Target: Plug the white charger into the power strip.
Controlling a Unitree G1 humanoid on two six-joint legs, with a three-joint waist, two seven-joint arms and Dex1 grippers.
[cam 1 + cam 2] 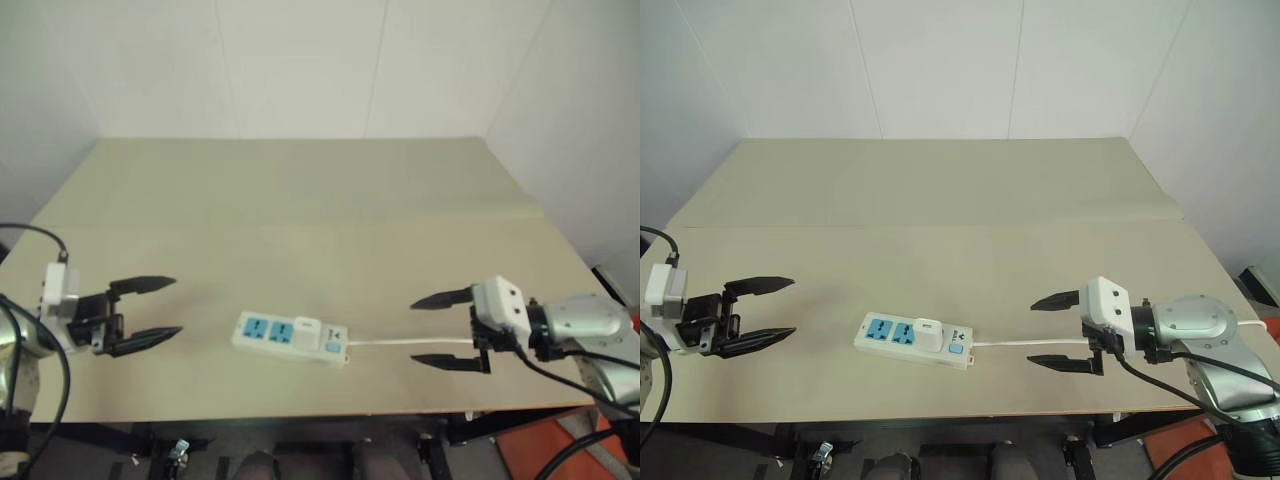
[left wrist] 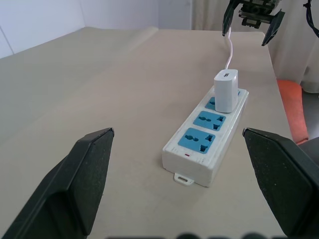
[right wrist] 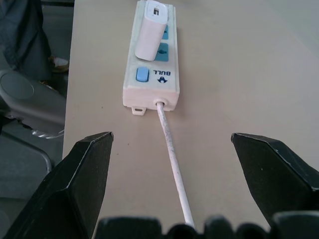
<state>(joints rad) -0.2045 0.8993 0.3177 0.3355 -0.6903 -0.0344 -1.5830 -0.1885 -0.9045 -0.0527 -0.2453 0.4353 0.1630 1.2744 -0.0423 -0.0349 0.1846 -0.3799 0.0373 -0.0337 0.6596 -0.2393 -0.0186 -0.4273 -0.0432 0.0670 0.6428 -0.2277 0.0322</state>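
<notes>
Tabletop (image 1: 940, 190): one, beige, wide; seam line across the middle; white walls behind.
Power strip (image 1: 912, 342): one, white, flat on the near part of the tabletop, roughly midway between the two hands; three blue socket faces, two bare, the third occupied; blue switch (image 3: 142, 75) at the cord end.
Cord (image 1: 1025, 343): one, thin, white, straight from the strip's switch end toward the right hand, lying on the tabletop.
White charger (image 2: 226, 90): one, small cube, upright, seated in the socket nearest the switch end.
Left hand (image 1: 758, 314): one, two black fingers spread wide, holding nothing, over the tabletop's left part, well apart from the strip, pointing toward it.
Right hand (image 1: 1065, 331): one, two black fingers spread wide, holding nothing, over the cord's far end, well apart from the strip.
Obstructions: nothing between either hand and the strip.
Surroundings: orange patch (image 1: 530, 455) on the floor past the tabletop's near right corner.
</notes>
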